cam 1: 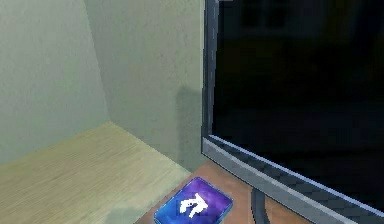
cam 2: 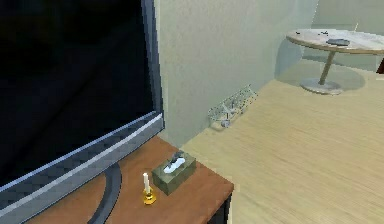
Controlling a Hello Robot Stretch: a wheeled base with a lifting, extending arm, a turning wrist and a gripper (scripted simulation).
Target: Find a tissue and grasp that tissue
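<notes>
A large flat television with a black screen and grey frame stands at the left of the arm side view on a reddish-brown wooden cabinet top. The tissue sits as a white tuft in an olive-green tissue box, which lies on that cabinet top near the television's lower right corner, just right of its dark curved stand. A small white candle in a brass-coloured holder stands just beside the box, on its near left. Beyond the cabinet a pale wooden floor runs to a pale green wall, where a pale patterned object lies at the wall's foot. At the far right stands a round white pedestal table.

In the forward view a blue square object with a white mark lies near the television's lower edge.

The gripper's state cannot be told.
</notes>
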